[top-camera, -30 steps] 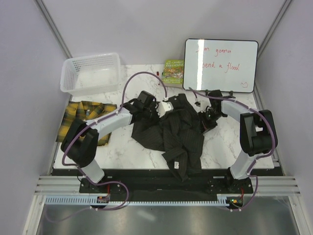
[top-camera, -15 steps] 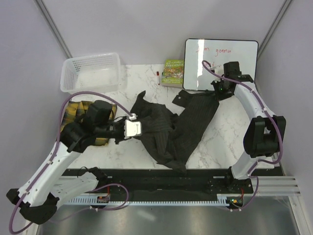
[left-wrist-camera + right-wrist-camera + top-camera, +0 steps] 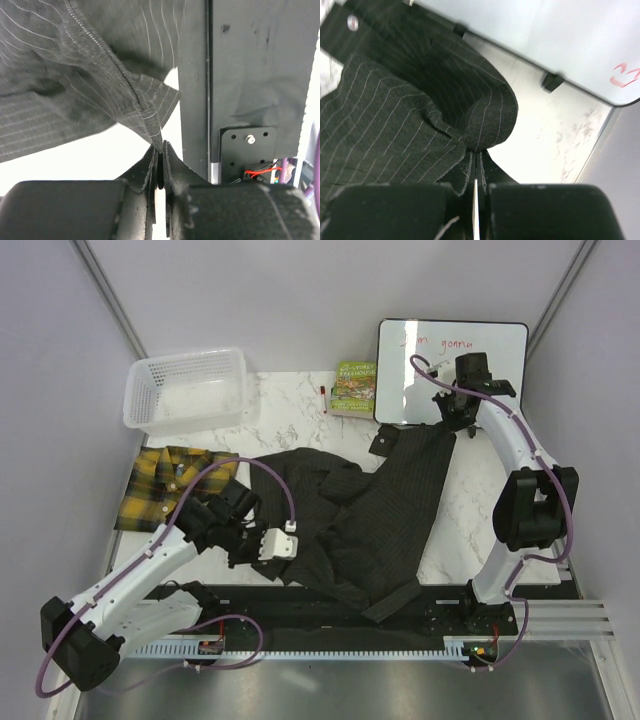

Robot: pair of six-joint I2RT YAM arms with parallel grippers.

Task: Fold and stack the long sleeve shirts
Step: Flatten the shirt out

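Note:
The dark pinstriped shirt [image 3: 385, 505] is stretched across the middle of the table between my two grippers. My left gripper [image 3: 290, 552] is shut on a seamed edge of it [image 3: 150, 112] near the table's front edge. My right gripper [image 3: 452, 425] is shut on a fold of the same shirt [image 3: 470, 105] at the back right, in front of the whiteboard. One end of the shirt hangs over the front edge [image 3: 395, 602]. The yellow-and-black plaid shirt [image 3: 165, 485] lies folded at the left of the table.
A white mesh basket [image 3: 188, 388] stands at the back left. A green book [image 3: 354, 387] and a whiteboard [image 3: 450, 370] stand at the back. The black front rail [image 3: 240, 75] lies under the left gripper's view.
My left gripper has pulled its shirt edge toward the front of the table, spreading the dark shirt wider. My right gripper has moved up and to the back right, holding its fold.

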